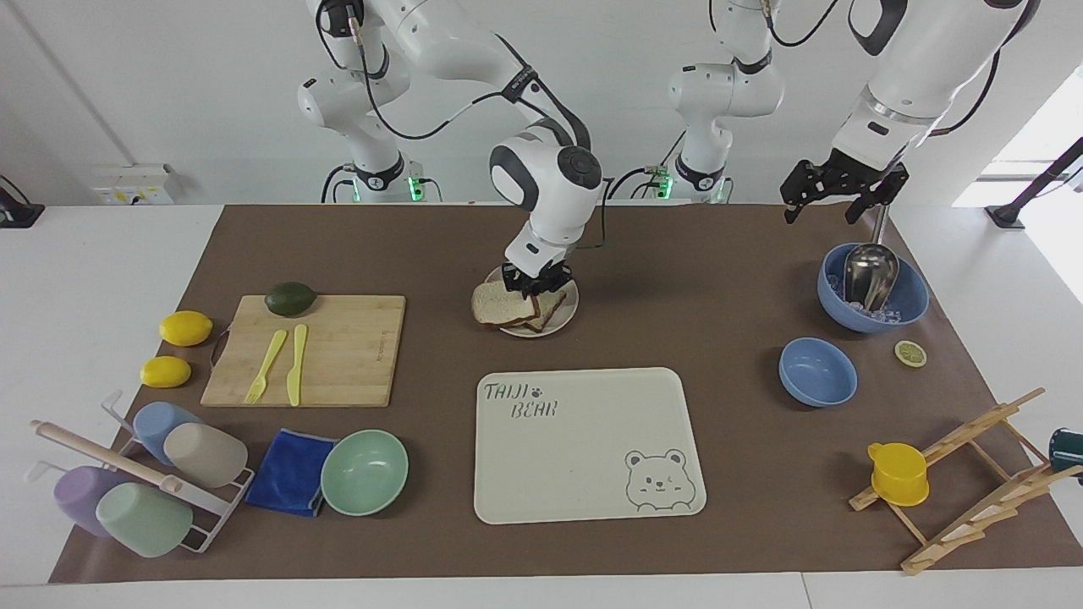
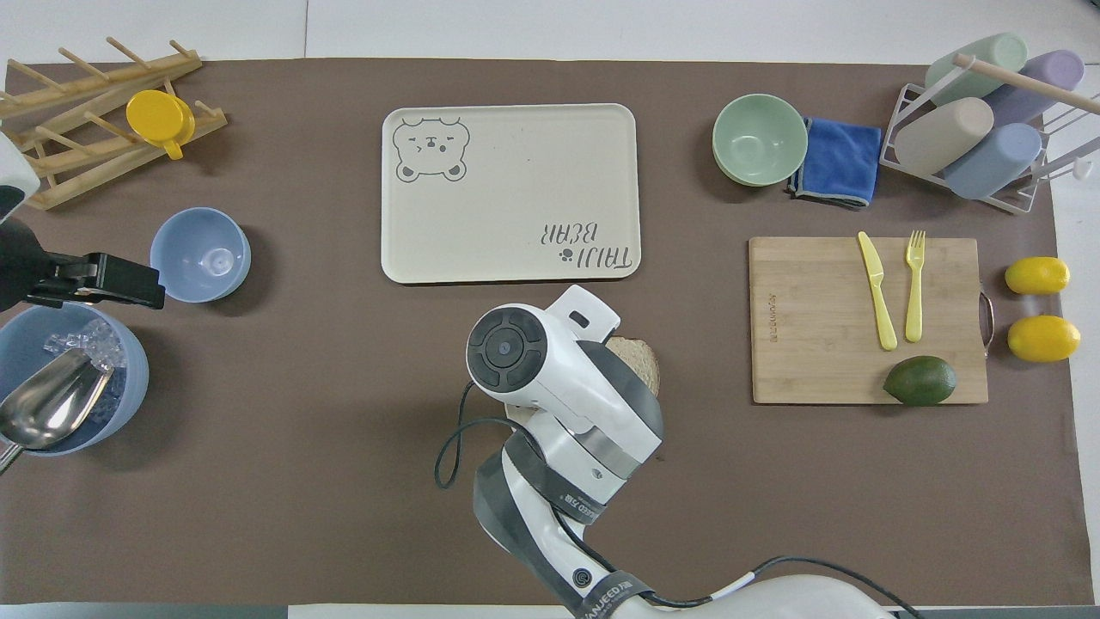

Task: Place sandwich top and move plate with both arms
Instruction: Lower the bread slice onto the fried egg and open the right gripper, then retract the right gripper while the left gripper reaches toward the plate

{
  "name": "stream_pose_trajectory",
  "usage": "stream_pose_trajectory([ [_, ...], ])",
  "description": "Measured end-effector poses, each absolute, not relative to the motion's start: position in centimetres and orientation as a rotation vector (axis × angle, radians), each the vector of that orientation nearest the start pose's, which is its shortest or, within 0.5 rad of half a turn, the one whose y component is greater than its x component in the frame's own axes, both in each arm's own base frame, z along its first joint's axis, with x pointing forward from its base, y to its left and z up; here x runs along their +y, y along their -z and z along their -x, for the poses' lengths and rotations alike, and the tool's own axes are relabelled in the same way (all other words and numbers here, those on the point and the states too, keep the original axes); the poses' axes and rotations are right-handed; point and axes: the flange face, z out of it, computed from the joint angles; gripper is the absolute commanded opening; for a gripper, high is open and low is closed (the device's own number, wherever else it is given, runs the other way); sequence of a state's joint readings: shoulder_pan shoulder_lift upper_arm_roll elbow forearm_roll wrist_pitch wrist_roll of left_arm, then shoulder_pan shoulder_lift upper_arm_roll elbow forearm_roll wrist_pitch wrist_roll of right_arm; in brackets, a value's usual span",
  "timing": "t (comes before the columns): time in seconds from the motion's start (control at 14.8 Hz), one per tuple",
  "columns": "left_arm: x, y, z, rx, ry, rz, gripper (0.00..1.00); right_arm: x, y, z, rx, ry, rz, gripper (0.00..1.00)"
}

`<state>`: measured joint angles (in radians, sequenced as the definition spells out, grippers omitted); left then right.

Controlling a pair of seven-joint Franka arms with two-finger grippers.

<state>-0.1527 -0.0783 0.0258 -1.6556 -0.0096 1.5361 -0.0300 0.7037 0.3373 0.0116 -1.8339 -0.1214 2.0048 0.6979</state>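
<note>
On the counter (image 1: 728,279), covered by a brown mat: cream bear tray (image 1: 584,444) at the middle, farther from the robots than the plate (image 1: 565,315); bamboo cutting board (image 1: 338,351) toward the right arm's end, bearing an avocado (image 1: 290,298), a yellow fork (image 1: 266,365) and a yellow knife (image 1: 296,364); large blue bowl (image 1: 909,296) of ice with a metal scoop (image 1: 870,272) toward the left arm's end; plate, small and round, between tray and robots, carrying stacked bread; sandwich top (image 1: 499,304), a brown slice, lying uppermost on the stack, overhanging the plate rim toward the cutting board; right gripper (image 1: 533,286) low over the plate, fingers closed on the sandwich top at the edge of it nearest the plate's middle; in the overhead view the right arm's wrist hides the plate, only a corner of the slice showing; left gripper (image 1: 833,199) waiting in the air over the ice bowl, fingers spread wide, holding nothing.
</note>
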Motion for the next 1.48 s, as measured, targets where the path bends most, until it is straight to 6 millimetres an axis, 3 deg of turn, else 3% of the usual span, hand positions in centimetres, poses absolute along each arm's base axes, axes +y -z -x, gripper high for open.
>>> stream_pose_trajectory([
  [0.4, -7.0, -62.1, -52.1, 0.161, -0.073, 3.145, 1.0, 41.2, -33.8, -46.3, -0.153, -0.054, 3.283, 0.0],
  [0.47, -7.0, -62.1, -52.1, 0.161, -0.074, 3.145, 1.0, 41.4, -33.8, -46.2, -0.153, -0.047, 3.276, 0.08],
  [0.54, -7.0, -62.1, -52.1, 0.162, -0.074, 3.145, 1.0, 41.5, -33.7, -46.1, -0.153, -0.044, 3.272, 0.23],
  [0.61, -7.0, -62.0, -52.1, 0.162, -0.075, 3.145, 1.0, 41.5, -33.4, -46.0, -0.149, -0.041, 3.264, 0.45],
  [0.67, -7.0, -62.0, -52.1, 0.162, -0.077, 3.145, 1.0, 41.6, -33.1, -45.9, -0.14, -0.042, 3.253, 0.51],
  [0.94, -7.2, -61.9, -52.1, 0.164, -0.081, 3.151, 1.0, 41.6, -33.0, -45.9, -0.114, -0.042, 3.224, 0.98],
  [1.01, -7.2, -61.8, -52.1, 0.165, -0.083, 3.151, 1.0, 41.4, -33.3, -46.2, -0.104, -0.034, 3.221, 1.0],
  [1.21, -7.2, -61.6, -52.1, 0.166, -0.084, 3.152, 1.0, 38.2, -36.4, -49.0, -0.014, 0.018, 3.196, 1.0],
  [1.48, -8.5, -60.5, -51.6, 0.191, -0.076, 3.162, 1.0, 29.1, -43.2, -53.5, -0.02, 0.032, 3.193, 1.0],
])
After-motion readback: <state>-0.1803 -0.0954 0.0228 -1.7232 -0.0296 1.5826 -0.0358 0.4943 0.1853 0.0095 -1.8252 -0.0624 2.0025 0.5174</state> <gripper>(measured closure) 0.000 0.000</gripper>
